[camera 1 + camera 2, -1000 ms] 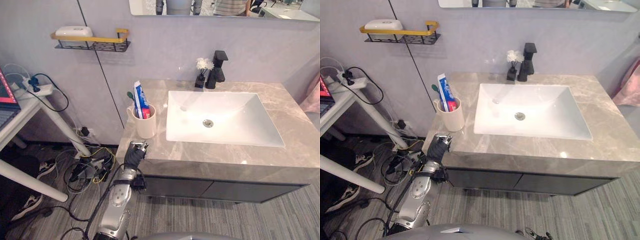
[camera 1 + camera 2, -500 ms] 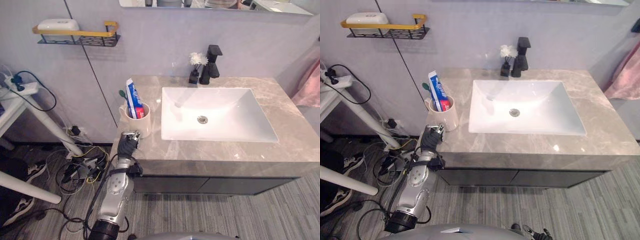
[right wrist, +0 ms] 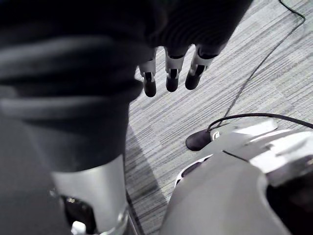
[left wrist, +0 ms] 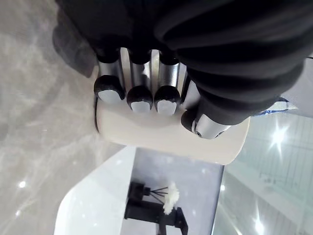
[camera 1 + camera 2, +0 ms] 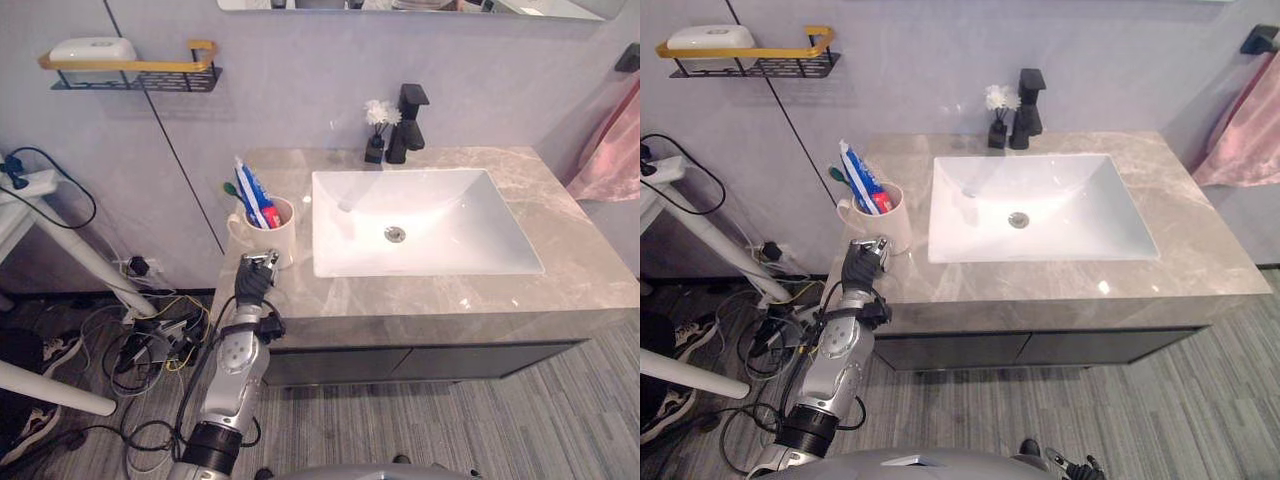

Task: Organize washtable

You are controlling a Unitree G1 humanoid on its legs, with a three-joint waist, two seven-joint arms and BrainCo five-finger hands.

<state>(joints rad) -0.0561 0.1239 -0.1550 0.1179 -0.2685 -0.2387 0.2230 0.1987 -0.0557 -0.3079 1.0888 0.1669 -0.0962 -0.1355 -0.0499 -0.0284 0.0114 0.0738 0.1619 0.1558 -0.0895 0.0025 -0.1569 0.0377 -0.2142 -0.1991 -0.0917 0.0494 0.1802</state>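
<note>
- One wrist view shows left hand (image 4: 146, 73) with fingers curled, empty, just beside cup (image 4: 166, 138).
- Another: right hand (image 3: 171, 68), fingers straight, over floor (image 3: 234, 58).
- Toothpaste (image 5: 252, 190) stands in cup; faucet (image 5: 405, 125) behind sink (image 5: 420, 220).

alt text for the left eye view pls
The robot's left hand, fingers curled, is at the front edge of the marble counter, just before a cream cup holding toothpaste and a toothbrush. A white sink lies to the cup's right, a black faucet behind it.
</note>
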